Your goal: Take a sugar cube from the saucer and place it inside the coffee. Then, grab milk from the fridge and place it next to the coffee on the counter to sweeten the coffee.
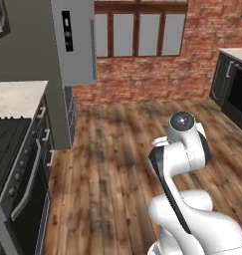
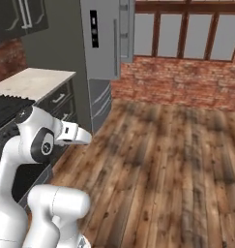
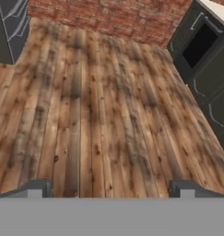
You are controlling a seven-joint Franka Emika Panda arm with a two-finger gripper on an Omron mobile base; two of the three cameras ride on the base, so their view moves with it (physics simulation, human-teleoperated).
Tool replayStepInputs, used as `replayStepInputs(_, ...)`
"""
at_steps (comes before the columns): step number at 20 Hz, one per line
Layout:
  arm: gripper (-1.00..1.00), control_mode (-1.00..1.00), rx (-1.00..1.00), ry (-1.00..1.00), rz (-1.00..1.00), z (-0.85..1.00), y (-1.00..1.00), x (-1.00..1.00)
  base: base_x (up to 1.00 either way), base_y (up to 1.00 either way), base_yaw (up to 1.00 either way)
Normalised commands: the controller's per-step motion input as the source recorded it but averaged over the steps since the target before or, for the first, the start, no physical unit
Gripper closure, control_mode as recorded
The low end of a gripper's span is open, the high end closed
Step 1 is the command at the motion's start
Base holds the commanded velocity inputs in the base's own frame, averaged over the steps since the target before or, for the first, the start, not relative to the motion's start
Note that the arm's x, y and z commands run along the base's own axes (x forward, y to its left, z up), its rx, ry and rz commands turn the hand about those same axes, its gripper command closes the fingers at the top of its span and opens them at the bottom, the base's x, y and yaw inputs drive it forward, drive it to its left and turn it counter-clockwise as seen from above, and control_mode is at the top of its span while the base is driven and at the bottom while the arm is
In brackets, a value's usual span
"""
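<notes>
The fridge stands tall and grey at the far left with its door open and a dark panel on its front. Beside it runs the beige counter over dark drawers. My gripper is open and points down at the bare wooden floor, with its two dark fingertips far apart and nothing between them. My white arm is folded over the base, well short of the fridge. The sugar cube, saucer, coffee and milk are out of view.
A black stove and an oven front line the left side. Dark cabinets stand at the right. A brick wall with a window closes the back. Wooden floor lies between.
</notes>
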Motion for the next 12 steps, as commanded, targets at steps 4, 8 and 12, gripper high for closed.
replayStepInputs(4, -1.0, 1.0, 0.0, 0.0, 0.0, 0.0, 0.0, 0.0, 1.0, -0.43, -0.01)
replayStepInputs(8, -1.0, 1.0, 0.0, 0.0, 0.0, 0.0, 0.0, 0.0, 1.0, -0.42, -0.07)
replayStepInputs(12, -1.0, 1.0, 0.0, 0.0, 0.0, 0.0, 0.0, 0.0, 1.0, -0.38, -0.04)
